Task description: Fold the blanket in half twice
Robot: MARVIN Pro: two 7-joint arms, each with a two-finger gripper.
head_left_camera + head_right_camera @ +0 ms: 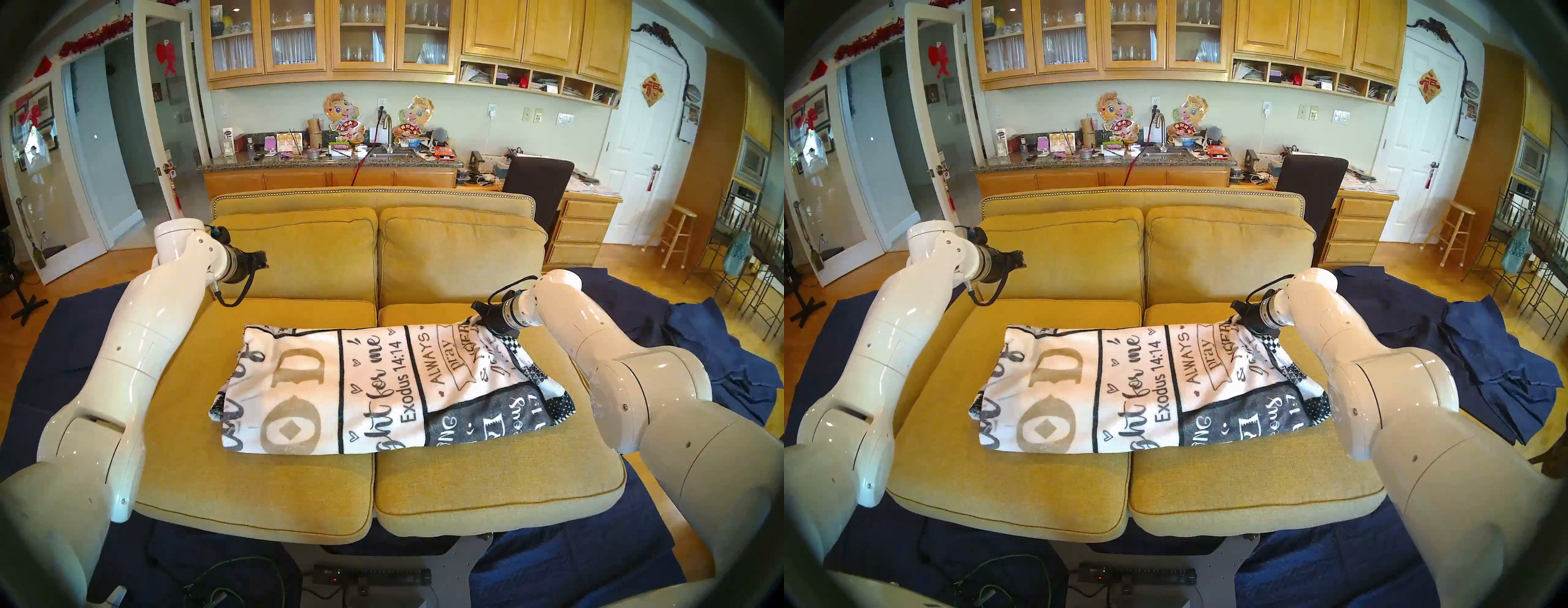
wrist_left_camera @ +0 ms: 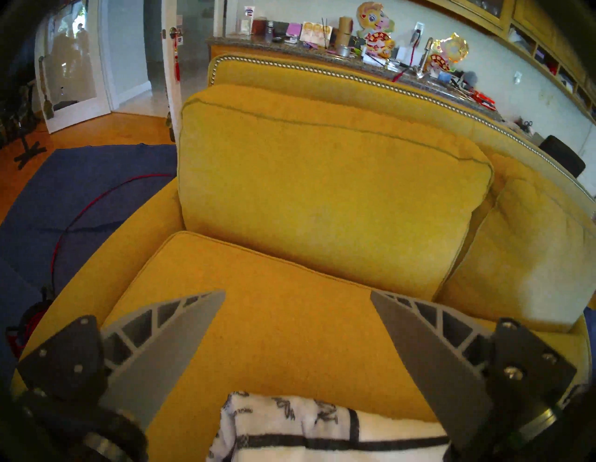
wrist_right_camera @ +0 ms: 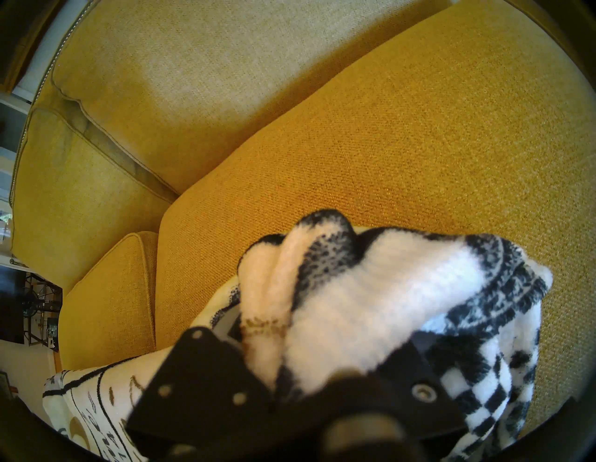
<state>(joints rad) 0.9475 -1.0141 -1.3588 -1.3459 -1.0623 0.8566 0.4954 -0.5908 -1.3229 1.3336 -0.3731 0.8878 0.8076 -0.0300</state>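
Blanket (image 1: 382,386): laid folded across the yellow sofa's (image 1: 488,479) two seat cushions (lettering upward).
Right gripper (image 3: 309,309): fingers clamped on the blanket's bunched far right corner.
Left gripper (image 2: 296,300): fingers spread wide, nothing held, raised above the blanket's left end.

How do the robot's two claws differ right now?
The left gripper has its jaws spread wide with nothing between them; the right gripper is closed on a bunched corner of the blanket. The left one hangs in the air in front of the couch's back cushion; the right one sits low at the blanket's far right corner. Both sit at the end of a white arm and point forward and downward.
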